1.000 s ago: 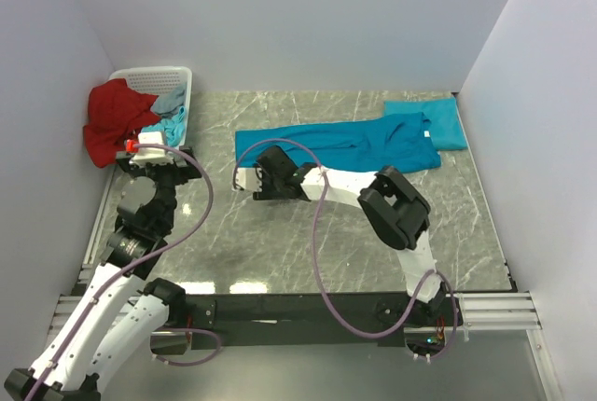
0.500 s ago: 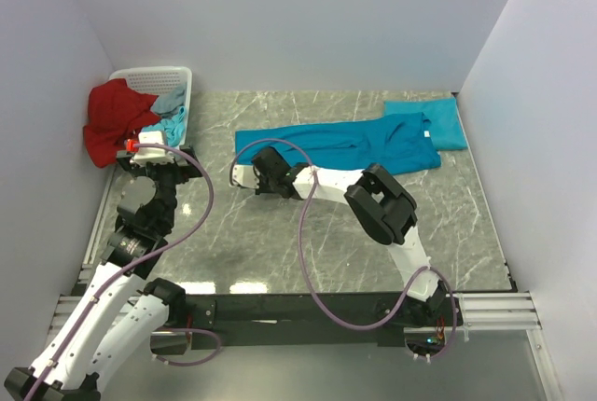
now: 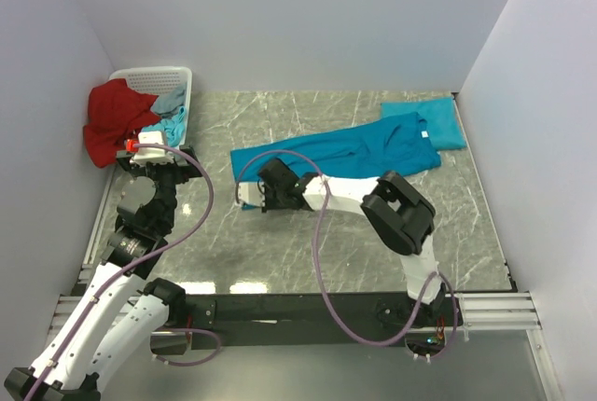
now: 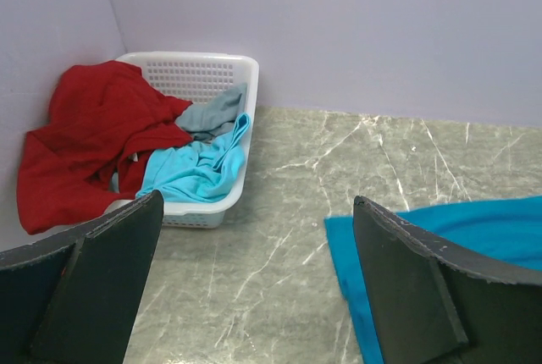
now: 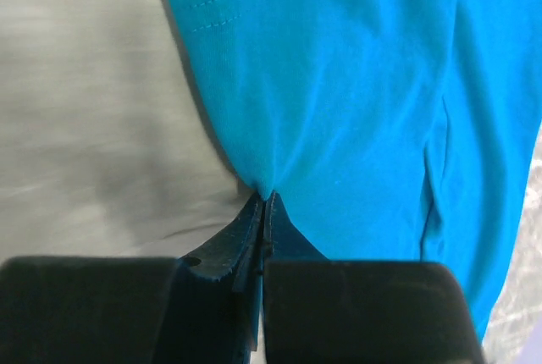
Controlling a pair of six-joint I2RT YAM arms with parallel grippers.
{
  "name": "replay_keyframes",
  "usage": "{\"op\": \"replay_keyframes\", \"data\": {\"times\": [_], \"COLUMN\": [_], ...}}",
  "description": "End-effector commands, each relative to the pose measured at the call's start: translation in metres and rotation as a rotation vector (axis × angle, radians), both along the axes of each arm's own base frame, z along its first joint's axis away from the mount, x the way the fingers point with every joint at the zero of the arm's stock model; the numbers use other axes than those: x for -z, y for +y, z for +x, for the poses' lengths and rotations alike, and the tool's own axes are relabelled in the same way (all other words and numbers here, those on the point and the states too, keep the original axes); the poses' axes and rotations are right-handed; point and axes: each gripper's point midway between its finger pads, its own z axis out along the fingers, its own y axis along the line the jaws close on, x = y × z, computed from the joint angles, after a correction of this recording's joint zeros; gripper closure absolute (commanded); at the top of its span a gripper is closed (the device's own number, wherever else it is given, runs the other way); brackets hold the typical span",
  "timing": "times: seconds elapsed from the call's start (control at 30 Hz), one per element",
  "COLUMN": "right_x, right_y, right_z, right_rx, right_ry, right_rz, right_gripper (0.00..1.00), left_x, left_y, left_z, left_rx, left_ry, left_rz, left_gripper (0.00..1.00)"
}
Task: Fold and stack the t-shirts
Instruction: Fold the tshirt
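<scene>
A teal-blue t-shirt (image 3: 345, 149), folded into a long band, lies slanted across the middle of the table. In the right wrist view the same t-shirt (image 5: 339, 85) fills the upper frame. My right gripper (image 5: 265, 201) is shut on a pinch of its near edge, which is pulled into a small peak. From above, the right gripper (image 3: 266, 179) is at the shirt's left end. A second t-shirt (image 3: 431, 123), folded small, lies at the back right corner. My left gripper (image 4: 254, 284) stands wide open and empty over bare table, with the long shirt's left end (image 4: 423, 237) just to its right.
A white basket (image 3: 157, 77) sits in the back left corner, with a red garment (image 3: 112, 119) draped over its side. In the left wrist view the basket (image 4: 207, 63) also holds light blue cloth (image 4: 195, 165) and grey cloth. Walls close in on three sides.
The right gripper's jaws have closed on the shirt's near edge. The shirt's left end has shifted toward the near side, so the band now lies slanted. The left arm has not moved.
</scene>
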Motion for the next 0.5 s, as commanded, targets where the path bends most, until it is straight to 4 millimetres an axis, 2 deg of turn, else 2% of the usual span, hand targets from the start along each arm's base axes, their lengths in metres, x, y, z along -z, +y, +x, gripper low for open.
{"op": "replay_keyframes", "data": {"times": [0.0, 0.03, 0.07, 0.13, 0.17, 0.2, 0.3, 0.47], "right_x": [-0.03, -0.038, -0.031, -0.034, -0.032, -0.026, -0.014, -0.009], "right_y": [0.021, 0.026, 0.025, 0.027, 0.027, 0.027, 0.026, 0.025], "right_z": [-0.052, -0.065, -0.085, -0.11, -0.121, -0.143, -0.173, -0.194], "right_rx": [-0.15, -0.196, -0.238, -0.308, -0.334, -0.38, -0.436, -0.477], "right_ry": [0.047, 0.057, 0.084, 0.111, 0.126, 0.143, 0.152, 0.188], "right_rz": [0.076, 0.093, 0.074, 0.08, 0.075, 0.061, 0.026, 0.022], "right_gripper": [1.0, 1.0, 1.0, 1.0, 1.0, 1.0, 1.0, 1.0], "left_x": [-0.006, -0.005, -0.005, -0.003, -0.004, -0.003, -0.002, 0.001], "left_y": [-0.003, -0.004, -0.004, -0.005, -0.006, -0.006, -0.008, -0.014], "left_z": [0.002, 0.003, 0.003, 0.004, 0.004, 0.004, 0.005, 0.007], "left_rx": [0.015, 0.018, 0.02, 0.022, 0.025, 0.027, 0.036, 0.068], "left_ry": [-0.031, -0.028, -0.028, -0.021, -0.022, -0.021, -0.015, -0.003], "left_rz": [-0.025, -0.022, -0.022, -0.017, -0.017, -0.017, -0.012, -0.003], "left_gripper": [0.01, 0.01, 0.01, 0.01, 0.01, 0.01, 0.01, 0.01]}}
